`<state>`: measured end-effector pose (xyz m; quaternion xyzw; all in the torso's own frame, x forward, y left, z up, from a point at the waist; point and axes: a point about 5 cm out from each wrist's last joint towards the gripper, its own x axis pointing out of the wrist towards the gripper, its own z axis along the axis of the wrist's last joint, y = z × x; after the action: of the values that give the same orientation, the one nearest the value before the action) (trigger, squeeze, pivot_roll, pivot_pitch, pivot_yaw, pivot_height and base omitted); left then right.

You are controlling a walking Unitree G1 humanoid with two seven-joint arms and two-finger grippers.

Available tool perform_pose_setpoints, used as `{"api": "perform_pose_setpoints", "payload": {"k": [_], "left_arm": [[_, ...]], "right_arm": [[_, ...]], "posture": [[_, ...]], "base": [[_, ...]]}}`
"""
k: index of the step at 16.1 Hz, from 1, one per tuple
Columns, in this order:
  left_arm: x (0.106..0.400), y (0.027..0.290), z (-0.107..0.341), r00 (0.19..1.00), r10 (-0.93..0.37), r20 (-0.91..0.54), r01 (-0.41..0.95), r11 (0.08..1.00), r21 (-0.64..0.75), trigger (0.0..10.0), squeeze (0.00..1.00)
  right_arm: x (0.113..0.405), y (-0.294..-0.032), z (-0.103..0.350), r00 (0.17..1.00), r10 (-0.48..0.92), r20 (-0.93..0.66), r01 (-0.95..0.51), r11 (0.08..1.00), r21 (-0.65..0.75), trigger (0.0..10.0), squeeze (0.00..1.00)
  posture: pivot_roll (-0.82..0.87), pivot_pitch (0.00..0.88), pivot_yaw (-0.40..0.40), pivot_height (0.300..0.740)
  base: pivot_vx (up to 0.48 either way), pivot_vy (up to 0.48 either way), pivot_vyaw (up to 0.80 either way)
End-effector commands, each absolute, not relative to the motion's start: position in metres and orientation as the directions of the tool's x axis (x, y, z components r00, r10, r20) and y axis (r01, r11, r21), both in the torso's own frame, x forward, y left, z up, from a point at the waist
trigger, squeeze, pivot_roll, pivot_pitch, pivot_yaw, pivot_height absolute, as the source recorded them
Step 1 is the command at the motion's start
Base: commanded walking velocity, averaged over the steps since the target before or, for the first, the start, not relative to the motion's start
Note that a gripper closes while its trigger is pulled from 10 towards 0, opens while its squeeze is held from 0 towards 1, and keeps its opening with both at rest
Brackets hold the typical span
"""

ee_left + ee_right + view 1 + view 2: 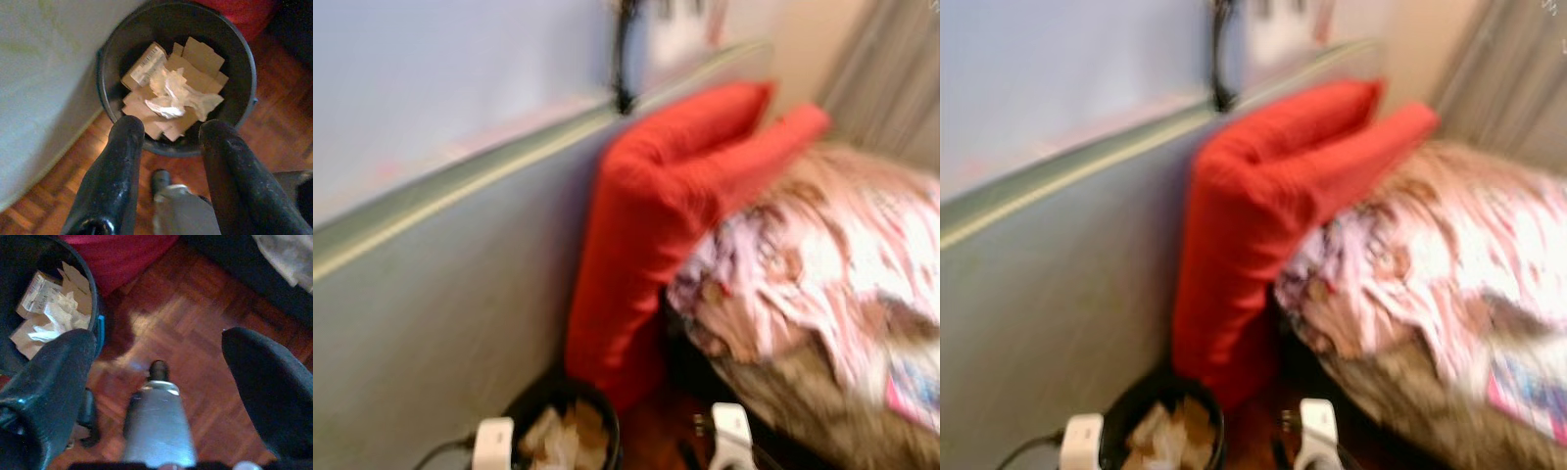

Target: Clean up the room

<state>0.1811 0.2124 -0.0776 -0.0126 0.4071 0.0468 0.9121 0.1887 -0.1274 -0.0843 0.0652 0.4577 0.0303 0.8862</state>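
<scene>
**Both claws empty, the left over the bin; time to look for the next piece of litter**

My left gripper (168, 134) hangs with its two black fingers spread apart and nothing between them, pointing down at a slant into the dark round waste bin (110, 54). My right gripper (156, 382) is likewise spread wide and empty, over bare parquet floor (195, 308), with the bin at about ten o'clock from it.

As I judge it, whatever I carried is already dropped, so the step in hand is to pull clear and search. To do it well I should lift the left claw straight up before turning, so a finger does not catch the rim and tip the bin. I should also steady my head, because both eye views are smeared with motion.

Inside the bin lie flat cardboard pieces (195, 68) with crumpled white paper (176, 95) on top, near the middle. The left wrist view gives me that detail; the head views give only a blurred heap at six o'clock.

The head views show what the wrists miss: a red cushion (656, 215) leaning on the grey-green wall (440, 323) at twelve o'clock from the bin, and a rumpled floral bedspread (822, 264) at three o'clock.
</scene>
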Motion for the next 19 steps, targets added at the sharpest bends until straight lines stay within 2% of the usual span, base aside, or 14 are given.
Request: {"api": "perform_pose_setpoints", "payload": {"k": [1,3,7,19], "left_arm": [[0.1812,0.2074,-0.0787,0.662,0.063,-0.747,-0.097,0.995,-0.002,10.0,0.00],[0.1807,0.2078,-0.0789,0.660,0.064,-0.749,-0.097,0.995,-0.001,10.0,0.00],[0.1818,0.2065,-0.0786,0.661,0.061,-0.748,-0.085,0.996,0.006,10.0,0.00],[0.1831,0.2073,-0.0777,0.667,0.061,-0.743,-0.080,0.997,0.011,10.0,0.00]], "right_arm": [[0.1880,-0.1360,-0.0849,0.579,0.076,-0.812,0.021,0.994,0.109,10.0,0.00],[0.1861,-0.1369,-0.0858,0.578,0.075,-0.813,0.020,0.994,0.106,10.0,0.00],[0.1833,-0.1394,-0.0866,0.586,0.089,-0.805,0.005,0.993,0.114,10.0,0.00],[0.1846,-0.1432,-0.0857,0.606,0.031,-0.795,0.077,0.992,0.097,10.0,0.00]], "posture": [[0.08,0.000,-0.073,0.740],[0.08,0.003,-0.072,0.740],[0.08,0.002,-0.071,0.740],[0.08,0.005,-0.063,0.740]], "base": [[0.000,0.000,-0.67],[0.000,0.000,-0.67],[0.000,0.000,0.00],[0.000,-0.339,0.00]]}}
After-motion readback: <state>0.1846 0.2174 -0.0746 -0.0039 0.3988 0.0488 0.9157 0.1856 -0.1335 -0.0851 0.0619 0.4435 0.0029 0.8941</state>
